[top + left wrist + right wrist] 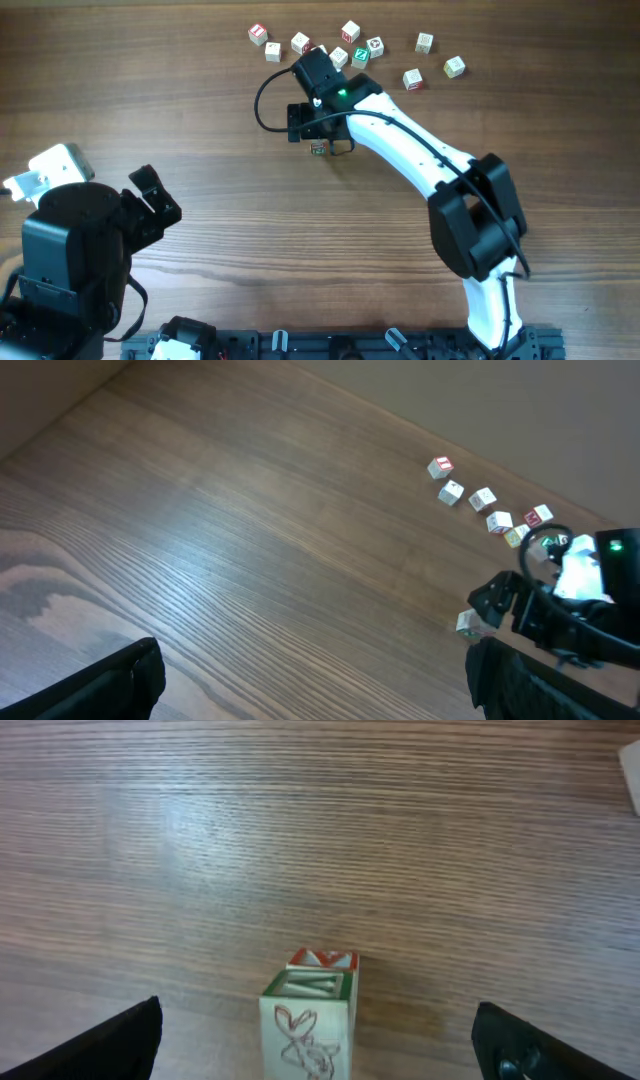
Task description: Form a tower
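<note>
A: Table (150,80) first: wood, mostly bare. R arm (420,160) reaches across to the upper middle. L arm (70,250) sits at the near-left corner, prob. to keep clear of the work.
B: Claws?
A: Right gripper (316,130) is spread wide, fingers (540,1040) either side of the tower (319,148). Nothing held, no contact seen in the wrist view. Left gripper (155,195) is wide too, empty, over bare wood.
B: Tower where?
A: Upper middle, just below the loose cubes (350,30) but apart from them, likely so the pile can't knock it. Wrist view shows a green-printed cube w/ a red-printed one; can't tell the layer count.
B: Why straddle w/o gripping?
A: Judgement: the wide spread gives clearance round a wobbly stack. Risk is a finger clipping it.
</note>
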Action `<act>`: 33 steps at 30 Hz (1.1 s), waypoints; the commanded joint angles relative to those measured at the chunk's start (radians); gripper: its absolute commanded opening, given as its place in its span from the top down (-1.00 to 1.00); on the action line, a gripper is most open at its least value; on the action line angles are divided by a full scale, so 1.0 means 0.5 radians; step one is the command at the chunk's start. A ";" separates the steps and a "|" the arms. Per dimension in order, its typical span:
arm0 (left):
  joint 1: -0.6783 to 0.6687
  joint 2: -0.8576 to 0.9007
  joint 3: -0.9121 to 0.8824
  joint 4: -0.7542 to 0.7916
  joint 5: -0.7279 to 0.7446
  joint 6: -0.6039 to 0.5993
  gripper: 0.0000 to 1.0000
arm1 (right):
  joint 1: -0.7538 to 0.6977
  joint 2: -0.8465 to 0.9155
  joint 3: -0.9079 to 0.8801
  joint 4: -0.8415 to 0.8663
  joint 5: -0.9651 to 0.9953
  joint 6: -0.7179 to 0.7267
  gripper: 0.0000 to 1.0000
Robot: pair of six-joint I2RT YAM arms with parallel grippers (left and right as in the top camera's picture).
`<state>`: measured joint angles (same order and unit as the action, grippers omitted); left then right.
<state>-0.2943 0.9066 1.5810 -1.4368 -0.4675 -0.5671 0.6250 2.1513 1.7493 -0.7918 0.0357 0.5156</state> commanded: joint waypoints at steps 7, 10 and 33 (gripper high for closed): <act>0.009 0.001 0.002 -0.001 -0.037 -0.034 -1.00 | 0.058 0.224 0.037 0.056 0.049 0.013 -0.84; 0.009 0.001 0.002 -0.002 -0.043 -0.034 -1.00 | 0.064 0.288 0.037 0.089 0.049 0.017 -0.62; 0.009 0.001 0.002 -0.031 -0.041 -0.034 -1.00 | -0.031 0.298 0.140 -0.121 0.257 0.231 0.56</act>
<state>-0.2943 0.9066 1.5810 -1.4513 -0.4675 -0.5671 0.6067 2.2780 1.7962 -0.8455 0.1402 0.6052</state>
